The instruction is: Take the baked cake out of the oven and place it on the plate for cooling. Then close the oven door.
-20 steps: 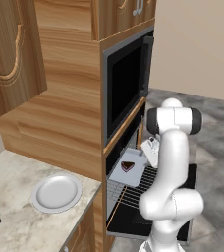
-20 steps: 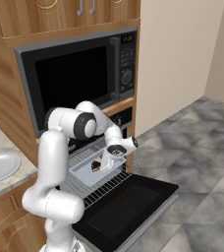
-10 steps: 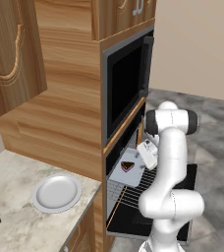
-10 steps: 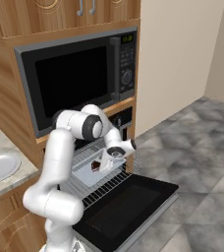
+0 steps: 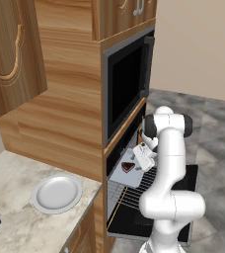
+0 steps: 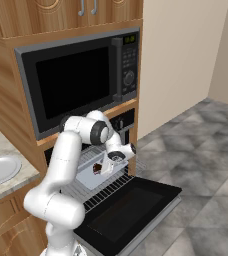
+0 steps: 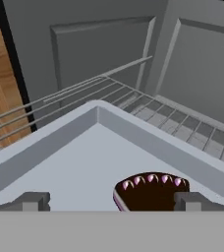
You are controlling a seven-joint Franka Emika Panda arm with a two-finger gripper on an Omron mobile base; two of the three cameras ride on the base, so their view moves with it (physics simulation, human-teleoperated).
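though tiny from the base, cake (image 7: 151, 191) between open fingertips (image 7: 30, 201) up close

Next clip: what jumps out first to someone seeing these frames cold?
The white arm reaching into the open oven, its open gripper poised just above the small chocolate cake on a grey tray on the wire rack. The oven door hangs flat open in front, and the plate waits bare on the counter beside the oven.
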